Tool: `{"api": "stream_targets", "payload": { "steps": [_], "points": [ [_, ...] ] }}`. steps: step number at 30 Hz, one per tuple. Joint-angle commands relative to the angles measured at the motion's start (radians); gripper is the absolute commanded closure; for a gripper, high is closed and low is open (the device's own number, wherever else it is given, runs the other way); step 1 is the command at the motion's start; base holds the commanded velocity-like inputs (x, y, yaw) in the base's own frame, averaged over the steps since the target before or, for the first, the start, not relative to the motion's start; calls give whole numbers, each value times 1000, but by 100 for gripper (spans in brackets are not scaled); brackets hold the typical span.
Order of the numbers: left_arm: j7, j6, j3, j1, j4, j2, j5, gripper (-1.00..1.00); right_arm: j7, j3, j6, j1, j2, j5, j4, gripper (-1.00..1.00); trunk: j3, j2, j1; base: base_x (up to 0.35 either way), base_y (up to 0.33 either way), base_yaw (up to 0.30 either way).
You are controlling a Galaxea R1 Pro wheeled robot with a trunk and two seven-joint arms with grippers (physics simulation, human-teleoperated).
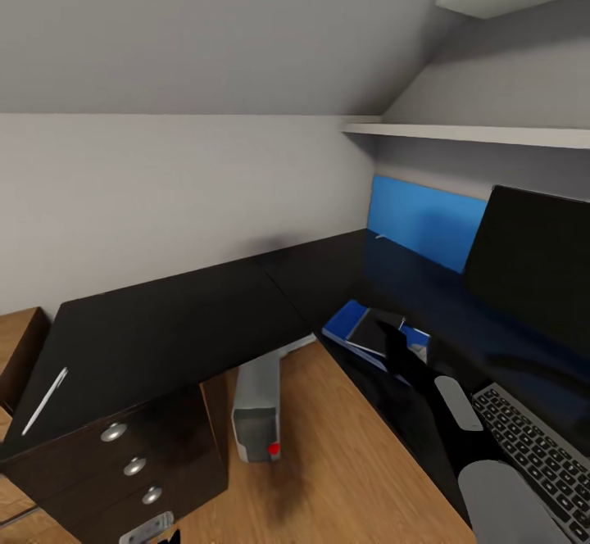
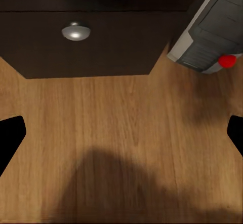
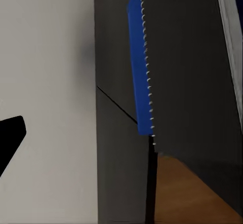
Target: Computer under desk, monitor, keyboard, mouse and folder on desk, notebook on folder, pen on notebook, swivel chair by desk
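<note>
The long L-shaped desk with a black top (image 1: 188, 315) is seen running along the grey wall and turning at the corner, with dark drawers and round silver knobs (image 1: 113, 432) below its near end and a blue back panel (image 1: 422, 220) behind its far arm. A small silver-grey tower computer with a red light (image 1: 258, 409) is stood on the wooden floor (image 1: 344, 462) under the desk, just beside the drawers. A slim white pen (image 1: 45, 401) is laid on the desk top near its left edge. On the right arm of the desk, a thin bright blue folder (image 1: 344, 323) is seen lying flat, with a dark spiral-bound notebook (image 1: 373, 333) resting on it. A large black flat monitor (image 1: 533, 257) is stood behind, and a flat keyboard with dark keys (image 1: 533, 446) lies in front of it. The right gripper (image 1: 393, 347) is held over the notebook; whether contact is made cannot be told, and its jaw opening cannot be judged. In the left wrist view, the left gripper (image 2: 121, 138) is seen with its fingertips (image 2: 10, 133) spread wide apart over bare floor, holding nothing.
</note>
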Motion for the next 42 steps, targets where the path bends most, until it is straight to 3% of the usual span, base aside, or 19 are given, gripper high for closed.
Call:
{"api": "stream_targets", "payload": {
  "steps": [1, 9, 35, 39, 42],
  "points": [
    [3, 7, 0, 0, 2, -1, 7, -100, 2, -3, 6, -1, 0, -2, 0, -100, -1, -1, 0, -186, -169, 0],
    [3, 5, 2, 0, 38, -1, 5, -100, 2, -1, 6, -1, 1, -2, 0, -100, -1, -1, 0, -49, -51, 0],
    [3, 2, 4, 0, 40, 1, 6, -100, 4, 1, 6, -1, 1, 1, -3, -100, -1, -1, 0, -34, -27, 0],
    [3, 1, 4, 0, 40, 1, 6, -100, 1, 34, 4, -1, 3, 7, -11, -100, -1, -1, 0, 0, 0, 0],
    [4, 1, 4, 0, 40, 1, 6, -100, -2, 121, -28, -1, 3, 39, -19, -100, -1, -1, 0, 0, 0, 0]
  ]
}}
